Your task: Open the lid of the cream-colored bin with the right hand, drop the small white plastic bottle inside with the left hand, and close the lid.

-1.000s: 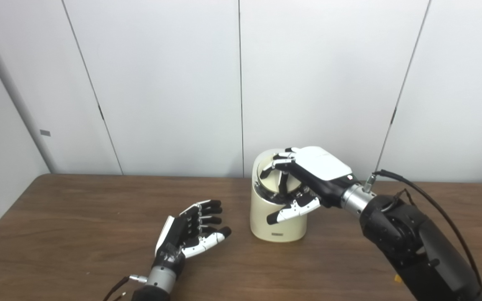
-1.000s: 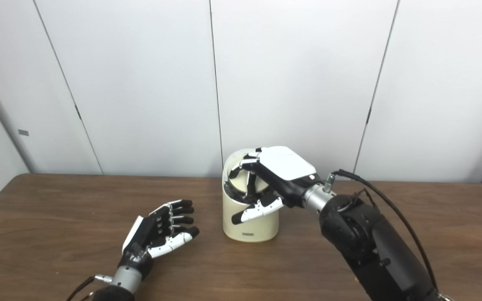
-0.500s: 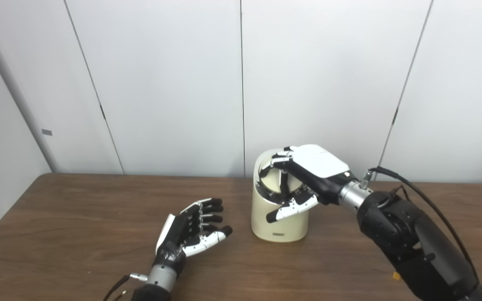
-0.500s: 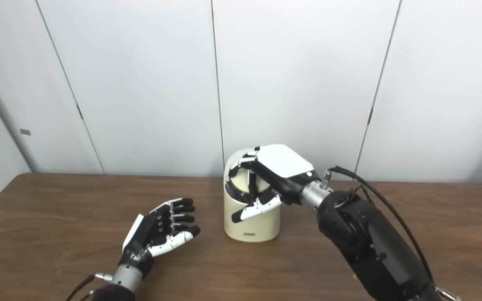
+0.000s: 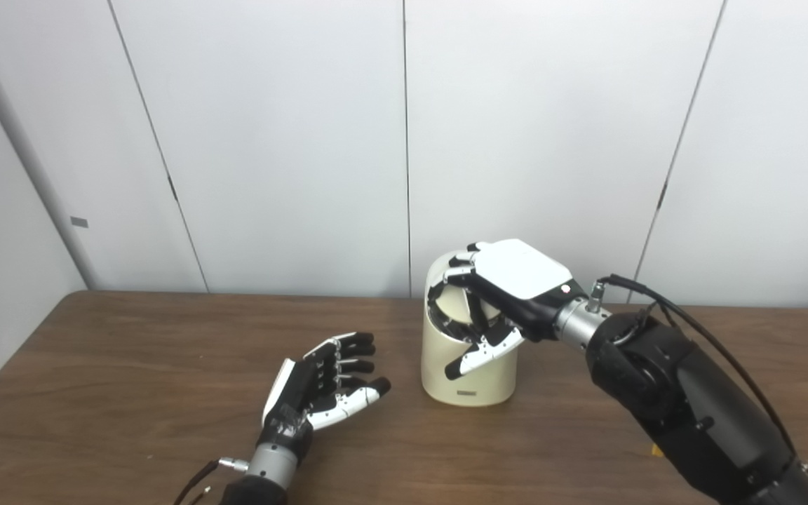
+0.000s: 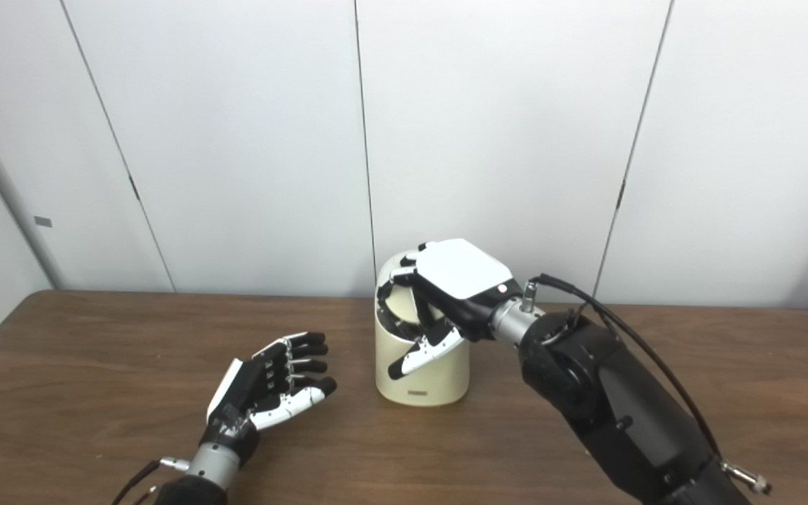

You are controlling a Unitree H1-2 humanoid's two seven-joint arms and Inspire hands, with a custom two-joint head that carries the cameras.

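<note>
Left hand [image 5: 323, 382], near left: palm turned inward, fingers apart, holding nothing. Right hand [image 5: 499, 294], farther and to the right: palm down, fingers curled downward, thumb extended; forearm angled in from near right.

Right hand [image 5: 499, 294] over the bin [image 5: 467, 365] mouth; bare table [image 5: 130, 365] elsewhere.

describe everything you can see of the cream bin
The cream-colored bin is a short, glossy, plastic-looking cylinder standing upright on the brown wooden table, near its back edge. Its top slopes toward the camera, with a round cream lid set in a dark, shiny ring. A small dark label sits low on the front wall. The right hand drapes over the top, fingers on the lid, thumb down the front. The left hand lies apart from it, open.
</note>
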